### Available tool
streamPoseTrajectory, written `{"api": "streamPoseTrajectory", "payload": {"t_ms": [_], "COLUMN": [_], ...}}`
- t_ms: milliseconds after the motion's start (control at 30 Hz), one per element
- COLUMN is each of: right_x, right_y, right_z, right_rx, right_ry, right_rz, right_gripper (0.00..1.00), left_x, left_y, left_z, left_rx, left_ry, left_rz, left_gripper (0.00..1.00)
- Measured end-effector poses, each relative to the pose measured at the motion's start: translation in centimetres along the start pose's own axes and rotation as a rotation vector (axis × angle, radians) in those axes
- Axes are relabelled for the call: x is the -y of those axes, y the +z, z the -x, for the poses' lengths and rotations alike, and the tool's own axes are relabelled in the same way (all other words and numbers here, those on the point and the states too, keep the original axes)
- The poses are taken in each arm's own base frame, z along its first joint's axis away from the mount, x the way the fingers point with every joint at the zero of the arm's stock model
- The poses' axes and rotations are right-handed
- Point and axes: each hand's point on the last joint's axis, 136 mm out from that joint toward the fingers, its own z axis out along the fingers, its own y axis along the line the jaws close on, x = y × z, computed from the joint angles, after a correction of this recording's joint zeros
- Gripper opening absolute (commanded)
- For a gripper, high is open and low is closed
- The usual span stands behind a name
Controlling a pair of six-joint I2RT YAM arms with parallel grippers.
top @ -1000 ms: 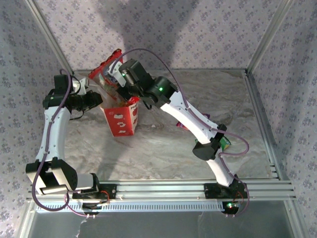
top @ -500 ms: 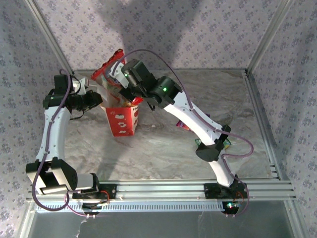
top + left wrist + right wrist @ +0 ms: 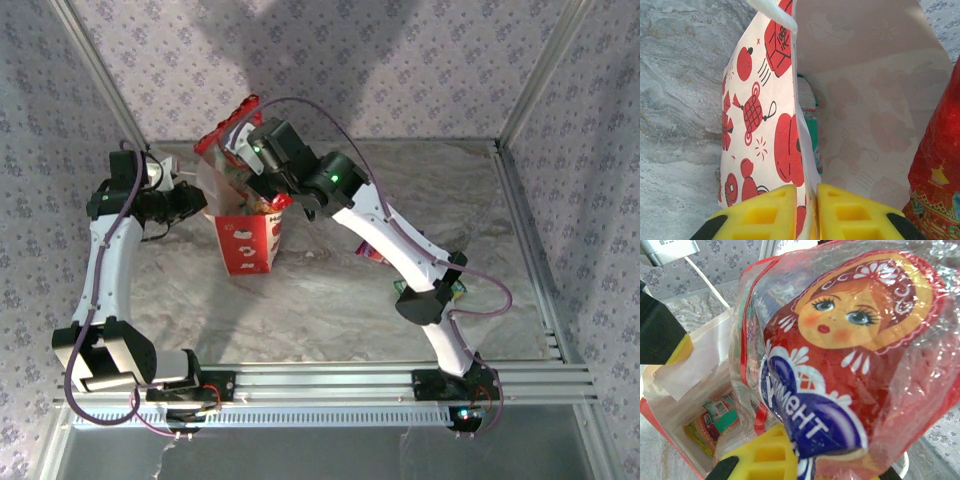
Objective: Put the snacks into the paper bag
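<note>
The paper bag [image 3: 246, 243] stands upright at the back left, white with red prints. My left gripper [image 3: 811, 212] is part open around the left wall of the paper bag [image 3: 765, 125]. My right gripper [image 3: 252, 152] is shut on the large red packet [image 3: 228, 128], which hangs tilted over the bag's mouth. In the right wrist view that red packet [image 3: 855, 340] shows a doll face, and my right gripper [image 3: 815, 460] pinches its lower edge. Inside the bag [image 3: 690, 375] lie a teal packet [image 3: 720, 412] and an orange-yellow packet [image 3: 697, 432].
A purple-pink packet [image 3: 372, 252] and a green packet [image 3: 456, 290] lie on the table at the right, partly hidden under my right arm. Aluminium frame posts and patterned walls close in the table at the back and sides.
My right gripper has shifted slightly to the right with the red packet, still above the bag's mouth. The left gripper is still part open around the bag's wall and has not moved.
</note>
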Motion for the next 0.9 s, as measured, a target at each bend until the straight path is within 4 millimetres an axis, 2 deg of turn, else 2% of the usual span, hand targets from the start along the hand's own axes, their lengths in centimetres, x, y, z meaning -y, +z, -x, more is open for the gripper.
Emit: {"api": "streamPoseTrajectory", "payload": {"t_ms": [367, 600, 900], "right_x": [-0.9, -1.2, 1.3], "right_y": [0.1, 0.9, 3.3], "right_z": [-0.9, -1.4, -3.8], "right_rx": [-0.031, -0.045, -0.113], "right_ry": [-0.015, -0.020, 0.101], "right_rz": [0.063, 0.075, 0.071], "right_gripper": [0.00, 0.00, 0.00], "left_x": [0.0, 0.0, 0.2], "left_y": [0.0, 0.1, 0.2], "left_z": [-0.1, -0.1, -0.1], "left_rx": [-0.003, -0.004, -0.010], "left_ry": [-0.010, -0.025, -0.049], "left_rz": [-0.001, -0.001, -0.012], "left_gripper": [0.17, 0.17, 0.16]}}
